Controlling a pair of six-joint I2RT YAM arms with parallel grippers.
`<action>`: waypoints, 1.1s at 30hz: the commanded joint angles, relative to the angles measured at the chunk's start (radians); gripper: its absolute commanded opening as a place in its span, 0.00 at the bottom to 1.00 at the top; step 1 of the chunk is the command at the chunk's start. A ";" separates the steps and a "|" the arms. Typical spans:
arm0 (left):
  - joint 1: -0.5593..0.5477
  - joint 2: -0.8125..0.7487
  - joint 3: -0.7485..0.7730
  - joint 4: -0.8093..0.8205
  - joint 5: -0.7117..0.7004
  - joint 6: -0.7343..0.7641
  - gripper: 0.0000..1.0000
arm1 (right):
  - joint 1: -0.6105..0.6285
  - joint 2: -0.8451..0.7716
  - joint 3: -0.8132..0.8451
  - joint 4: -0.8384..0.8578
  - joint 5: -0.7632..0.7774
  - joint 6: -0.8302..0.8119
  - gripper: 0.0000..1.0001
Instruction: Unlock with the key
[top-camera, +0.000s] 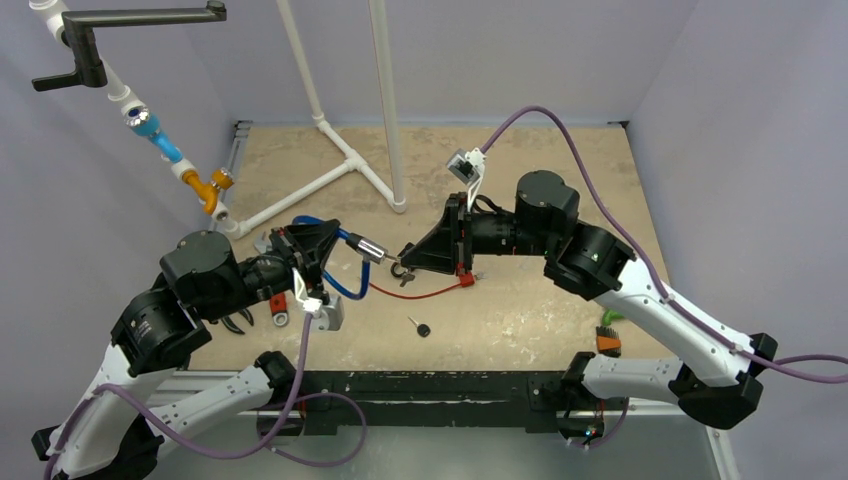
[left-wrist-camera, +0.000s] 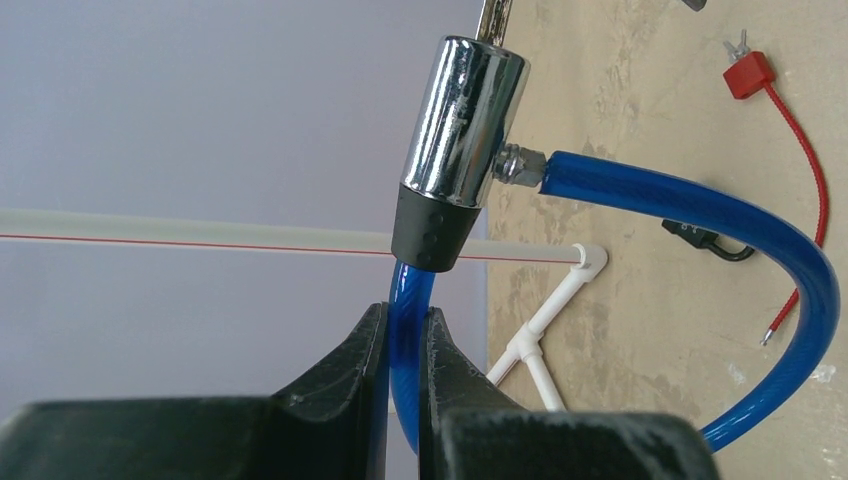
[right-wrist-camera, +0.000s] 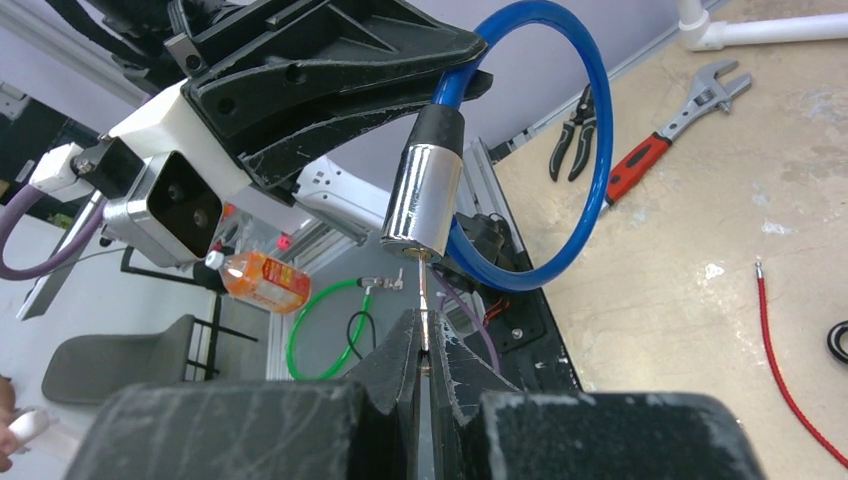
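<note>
A blue cable lock (top-camera: 345, 285) with a chrome cylinder (top-camera: 367, 248) hangs above the table's middle. My left gripper (top-camera: 333, 238) is shut on the blue cable (left-wrist-camera: 408, 330) just behind the cylinder's black collar (left-wrist-camera: 432, 232). Facing it from the right, my right gripper (top-camera: 404, 258) is shut on the key (right-wrist-camera: 424, 322). The key's thin blade runs up into the end face of the cylinder (right-wrist-camera: 425, 195). In the left wrist view the blade shows only as a sliver at the cylinder's (left-wrist-camera: 465, 120) top edge. A second small key (top-camera: 420, 327) lies on the table nearer the front.
A red wire (top-camera: 420, 291) lies under the grippers. Pliers (top-camera: 238, 322) and a red-handled wrench (top-camera: 278, 305) lie beside the left arm. A white pipe frame (top-camera: 340, 172) stands at the back. A small orange and green item (top-camera: 608, 332) rests by the right arm.
</note>
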 joint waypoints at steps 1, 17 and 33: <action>-0.003 -0.005 0.000 0.108 0.018 0.026 0.00 | -0.002 0.002 -0.019 0.060 0.079 0.018 0.00; -0.005 0.012 -0.014 0.159 -0.024 -0.097 0.00 | 0.040 -0.010 -0.120 0.258 0.127 0.030 0.00; -0.014 0.012 -0.084 0.143 -0.093 -0.002 0.00 | 0.150 -0.054 -0.155 0.258 0.403 -0.011 0.00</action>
